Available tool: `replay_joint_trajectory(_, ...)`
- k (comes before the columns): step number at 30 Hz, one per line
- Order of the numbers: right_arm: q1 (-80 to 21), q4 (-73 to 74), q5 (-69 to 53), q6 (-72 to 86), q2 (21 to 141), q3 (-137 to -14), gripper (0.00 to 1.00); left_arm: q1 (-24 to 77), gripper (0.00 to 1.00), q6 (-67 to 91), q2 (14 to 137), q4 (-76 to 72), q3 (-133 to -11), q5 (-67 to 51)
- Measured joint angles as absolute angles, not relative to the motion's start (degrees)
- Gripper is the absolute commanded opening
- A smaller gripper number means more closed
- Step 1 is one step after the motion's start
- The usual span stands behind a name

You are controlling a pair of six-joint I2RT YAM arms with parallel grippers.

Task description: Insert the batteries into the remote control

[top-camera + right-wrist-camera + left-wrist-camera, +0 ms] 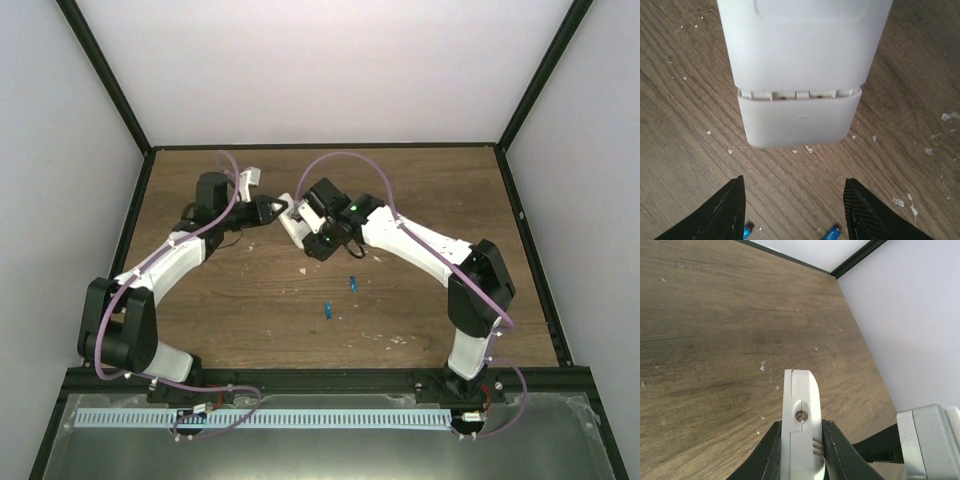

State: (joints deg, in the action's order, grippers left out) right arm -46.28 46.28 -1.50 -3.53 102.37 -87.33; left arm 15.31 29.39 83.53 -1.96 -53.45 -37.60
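My left gripper (272, 209) is shut on the white remote control (291, 222) and holds it above the table. In the left wrist view the remote (799, 410) stands edge-on between the fingers (800, 452). My right gripper (312, 238) is open just short of the remote's free end. In the right wrist view the remote's back (800, 55) fills the top, with its end cover (799, 120) offset by a narrow seam, and the gripper (795, 210) is empty. Two blue batteries (352, 282) (327, 312) lie on the table; they also show in the right wrist view (832, 233) (747, 231).
The wooden table (420, 320) is strewn with small white crumbs (950, 116). Black frame rails and white walls (320, 70) enclose it. Part of the right arm (930, 440) shows in the left wrist view.
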Motion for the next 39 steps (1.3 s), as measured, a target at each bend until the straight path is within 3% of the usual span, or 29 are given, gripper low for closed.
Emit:
replay_joint_trajectory(2,-46.3,46.3,-1.5,-3.7,102.4,-87.0,0.54,15.0,0.00,29.3,83.5,-2.0,-53.5,-37.6)
replay_joint_trajectory(7,-46.3,45.6,-1.2,-3.8,102.3,-86.8,0.81,15.0,0.00,29.1,83.5,-2.0,-53.5,-37.6)
replay_joint_trajectory(11,-46.3,43.5,-1.5,-3.0,101.5,-85.2,0.87,15.0,0.00,28.9,83.5,-2.0,-53.3,-38.1)
replay_joint_trajectory(19,-46.3,41.0,-3.5,-2.9,101.5,-85.0,0.84,15.0,0.00,28.5,84.0,-2.0,-53.3,-41.9)
replay_joint_trajectory(39,-46.3,39.8,-5.0,-1.7,102.8,-85.0,0.62,15.0,0.00,27.6,84.2,-1.2,-53.3,-45.8)
